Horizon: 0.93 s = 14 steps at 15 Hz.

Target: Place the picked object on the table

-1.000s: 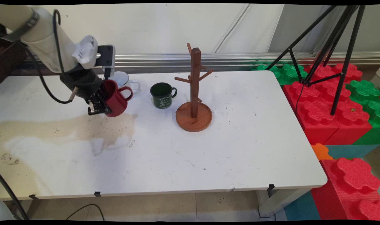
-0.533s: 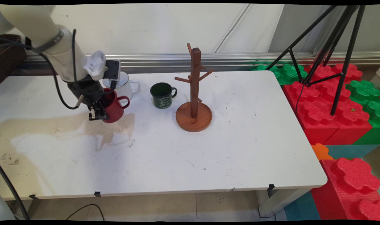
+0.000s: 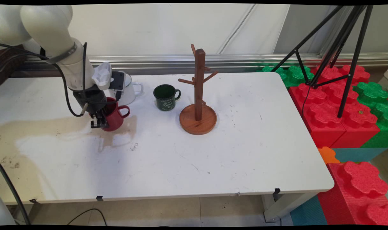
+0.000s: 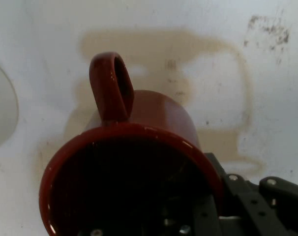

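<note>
Gripping the red mug point(image 3: 114, 114) by its wall, the end effector point(image 3: 99, 120) is clamped with one finger inside the mouth and the other outside, as the hand view shows. The red mug point(image 4: 134, 167) sits well to the left of the wooden mug tree point(image 3: 198, 95), with its handle turned toward the tree. Whether its base rests on the counter point(image 3: 213, 159) or hangs just above cannot be determined from either view; it appears slightly tilted. A brownish shadow point(image 3: 53, 127) covers the counter surface under and to the left of the red mug.

A white mug point(image 3: 130, 91) stands behind the red mug, farther from the camera and left of the tree, partly hidden by the arm's wrist. A dark green mug point(image 3: 166, 97) stands upright just left of the tree's round base, handle pointing toward the tree.

The mug tree stands upright near the counter's middle; its pegs carry nothing.

Right of the tree, beyond the counter's edge, red and green foam blocks point(image 3: 340, 105) and a black tripod point(image 3: 337, 48) are located.
</note>
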Each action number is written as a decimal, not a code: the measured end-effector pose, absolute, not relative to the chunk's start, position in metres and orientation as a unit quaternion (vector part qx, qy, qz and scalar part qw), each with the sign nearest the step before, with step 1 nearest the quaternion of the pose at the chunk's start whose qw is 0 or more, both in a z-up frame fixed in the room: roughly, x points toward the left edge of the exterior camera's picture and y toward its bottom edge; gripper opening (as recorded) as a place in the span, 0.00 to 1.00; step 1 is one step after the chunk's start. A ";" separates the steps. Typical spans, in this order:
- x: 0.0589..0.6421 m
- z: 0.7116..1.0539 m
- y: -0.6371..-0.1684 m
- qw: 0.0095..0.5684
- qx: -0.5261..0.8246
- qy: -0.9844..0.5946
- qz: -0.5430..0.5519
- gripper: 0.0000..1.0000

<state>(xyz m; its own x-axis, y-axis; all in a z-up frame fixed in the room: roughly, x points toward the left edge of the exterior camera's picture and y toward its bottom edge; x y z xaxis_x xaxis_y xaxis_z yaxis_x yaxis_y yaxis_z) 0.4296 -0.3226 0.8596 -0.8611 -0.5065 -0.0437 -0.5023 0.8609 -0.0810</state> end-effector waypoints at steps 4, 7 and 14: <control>0.433 0.849 -0.326 0.042 -0.261 0.964 -0.025 0.00; 0.435 0.842 -0.327 0.050 -0.260 0.964 -0.019 0.00; 0.438 0.833 -0.330 0.061 -0.251 0.966 -0.014 1.00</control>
<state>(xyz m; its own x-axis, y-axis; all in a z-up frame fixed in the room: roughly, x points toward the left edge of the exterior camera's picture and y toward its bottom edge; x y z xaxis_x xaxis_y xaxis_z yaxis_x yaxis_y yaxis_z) 0.4382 -0.3302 0.8328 -0.8661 -0.4874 -0.1112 -0.4839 0.8732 -0.0586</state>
